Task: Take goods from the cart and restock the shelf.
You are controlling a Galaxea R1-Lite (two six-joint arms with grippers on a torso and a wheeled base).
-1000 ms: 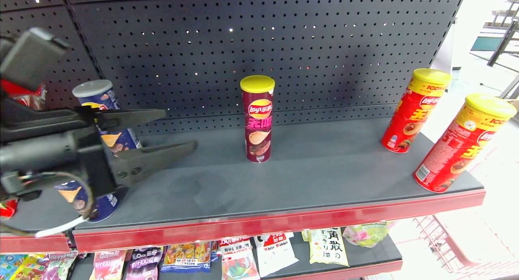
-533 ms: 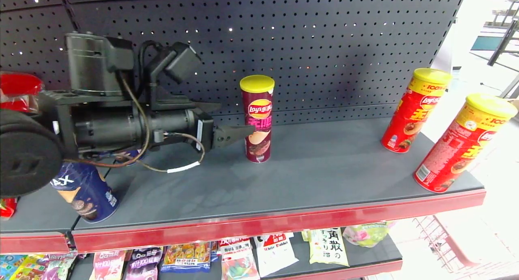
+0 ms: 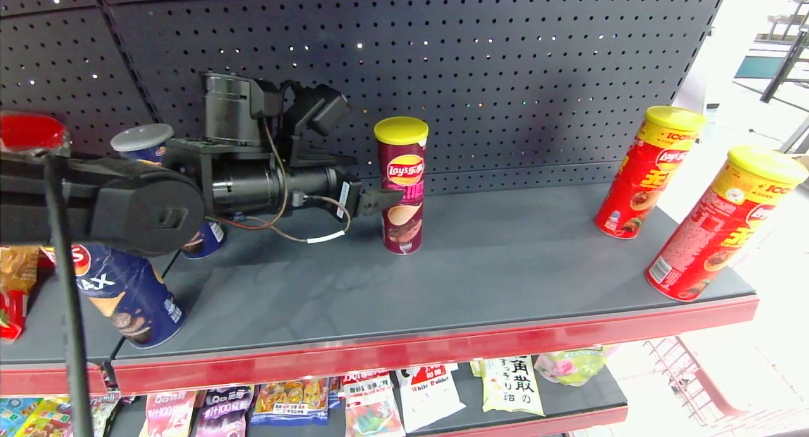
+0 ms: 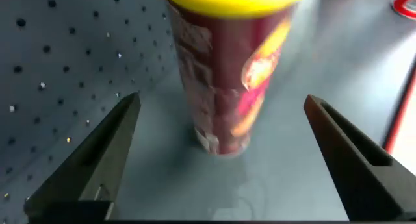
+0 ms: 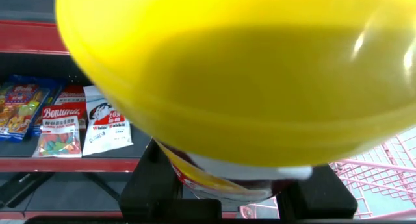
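The maroon chip can [image 3: 402,185] is standing upright on the grey shelf [image 3: 505,266] at the centre of the head view, its lid sealing whatever is inside. The left gripper [image 4: 221,100] is gaping wide, level with the can's middle. The can is probably light, stiff, slick and tippy, so squeezing it at mid-height looks wisest. The right gripper [image 5: 234,191] is clamping a yellow-lidded can [image 5: 240,74].

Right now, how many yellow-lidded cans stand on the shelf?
3: a maroon can mid-shelf; the rear red can and the front red can, both at the right end. The left arm may hide more.
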